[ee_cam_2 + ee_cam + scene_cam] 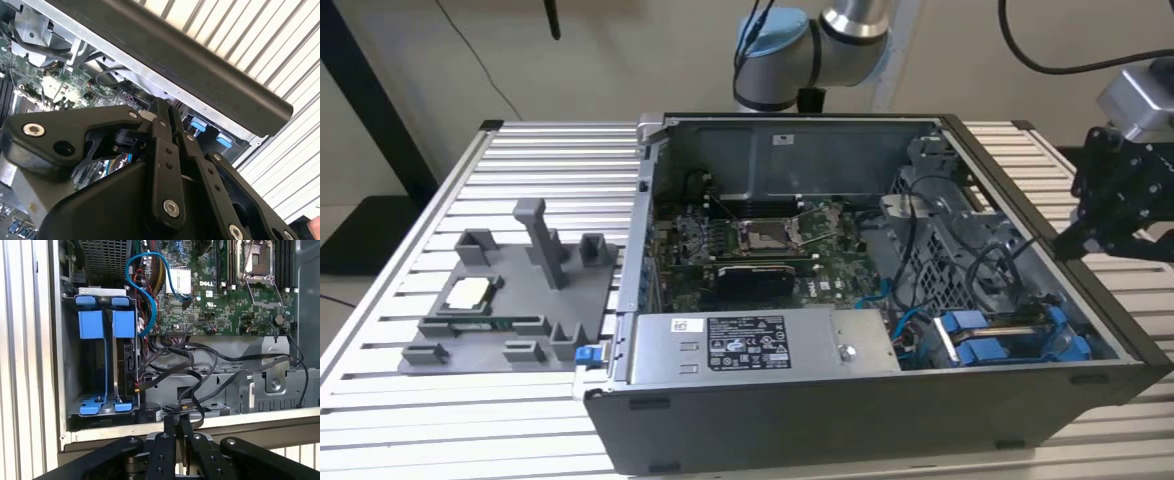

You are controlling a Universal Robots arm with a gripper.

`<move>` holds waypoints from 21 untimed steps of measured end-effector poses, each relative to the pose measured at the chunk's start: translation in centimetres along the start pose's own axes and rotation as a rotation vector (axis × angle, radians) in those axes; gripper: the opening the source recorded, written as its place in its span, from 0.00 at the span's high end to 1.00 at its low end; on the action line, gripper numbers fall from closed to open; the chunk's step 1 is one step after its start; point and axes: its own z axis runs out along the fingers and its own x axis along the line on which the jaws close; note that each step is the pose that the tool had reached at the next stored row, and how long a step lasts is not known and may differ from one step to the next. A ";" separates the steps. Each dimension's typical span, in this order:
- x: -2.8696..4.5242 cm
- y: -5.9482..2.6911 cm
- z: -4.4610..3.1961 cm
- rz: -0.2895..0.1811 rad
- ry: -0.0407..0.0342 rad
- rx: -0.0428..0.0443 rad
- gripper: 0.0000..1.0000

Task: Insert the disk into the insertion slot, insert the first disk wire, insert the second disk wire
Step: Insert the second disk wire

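the gripper, closed on a cable, hangs with the slotted disk [970,325] at its seven o'clock in the exterior view.

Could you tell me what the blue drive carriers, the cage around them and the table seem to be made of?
The blue drive carriers look like moulded plastic: uniform bright colour, soft matte sheen. The cage looks like bare sheet metal: dull grey, thin folded edges. The table seems ribbed aluminium, pale silvery slats, though the alloy is a guess.
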 end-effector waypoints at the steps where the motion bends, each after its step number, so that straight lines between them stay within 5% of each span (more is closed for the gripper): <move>1: -0.03 0.09 -0.11 0.000 -0.0001 -0.0001 0.84; 21: 0.13 6.32 -0.37 -0.003 0.0032 0.0124 0.84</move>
